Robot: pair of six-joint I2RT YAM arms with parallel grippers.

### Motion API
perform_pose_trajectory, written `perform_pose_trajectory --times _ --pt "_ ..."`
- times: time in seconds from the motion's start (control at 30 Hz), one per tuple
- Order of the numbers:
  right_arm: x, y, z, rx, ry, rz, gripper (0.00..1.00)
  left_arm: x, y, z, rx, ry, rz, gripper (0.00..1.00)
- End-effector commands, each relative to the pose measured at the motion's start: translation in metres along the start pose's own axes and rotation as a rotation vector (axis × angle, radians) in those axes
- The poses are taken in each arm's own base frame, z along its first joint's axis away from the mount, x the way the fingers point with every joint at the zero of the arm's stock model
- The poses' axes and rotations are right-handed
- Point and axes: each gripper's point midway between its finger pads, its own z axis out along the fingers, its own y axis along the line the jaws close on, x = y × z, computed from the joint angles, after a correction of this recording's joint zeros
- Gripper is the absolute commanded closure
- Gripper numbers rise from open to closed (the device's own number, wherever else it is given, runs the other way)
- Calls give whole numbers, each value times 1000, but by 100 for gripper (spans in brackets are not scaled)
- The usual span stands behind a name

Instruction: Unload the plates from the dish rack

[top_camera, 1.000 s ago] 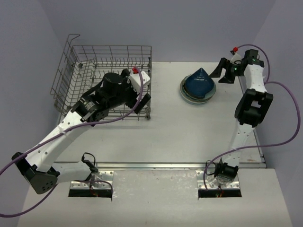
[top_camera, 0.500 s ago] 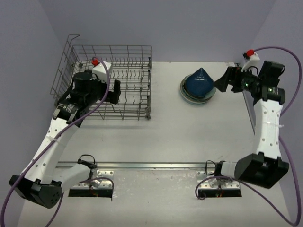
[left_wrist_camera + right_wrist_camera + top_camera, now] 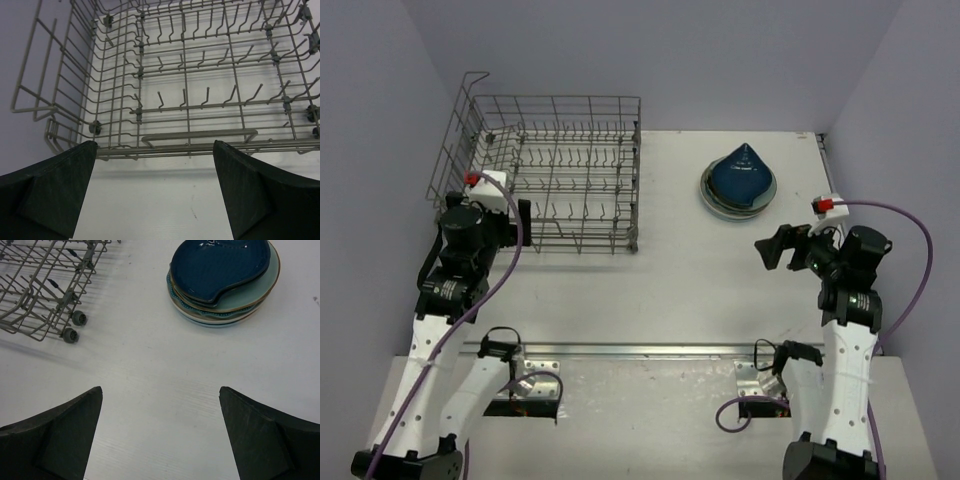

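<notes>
Plain pale lilac walls (image 3: 720, 60) box things in at the back and on both sides. Flat white matte tabletop (image 3: 700, 290) with a thin silver metal strip (image 3: 650, 350) along its near edge. Light's soft and even, shadows pretty faint

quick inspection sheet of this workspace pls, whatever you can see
surface: white table, no spills seen
job's things: grey wire dish rack at far left, no plates in it; stack of round ceramic plates, dark blue one on top, on the table right of the rack
clutter: nothing seen
grippers: left gripper facing the rack, jaws open, empty; right gripper facing the stack, jaws open, empty
cables: purple cables loop off both wrists
surroundings: plain lilac walls
</notes>
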Motion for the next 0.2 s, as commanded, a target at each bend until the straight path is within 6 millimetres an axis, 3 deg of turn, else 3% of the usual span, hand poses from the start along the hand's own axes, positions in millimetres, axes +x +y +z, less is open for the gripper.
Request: perform_pose_trajectory --times 0.0,0.17 --pt "-23 -5 1 15 -83 -50 1 -20 22 -6 -88 -93 -7 0" --pt "-30 -5 0 15 -92 -77 1 -24 17 -12 -46 -132 -15 0"
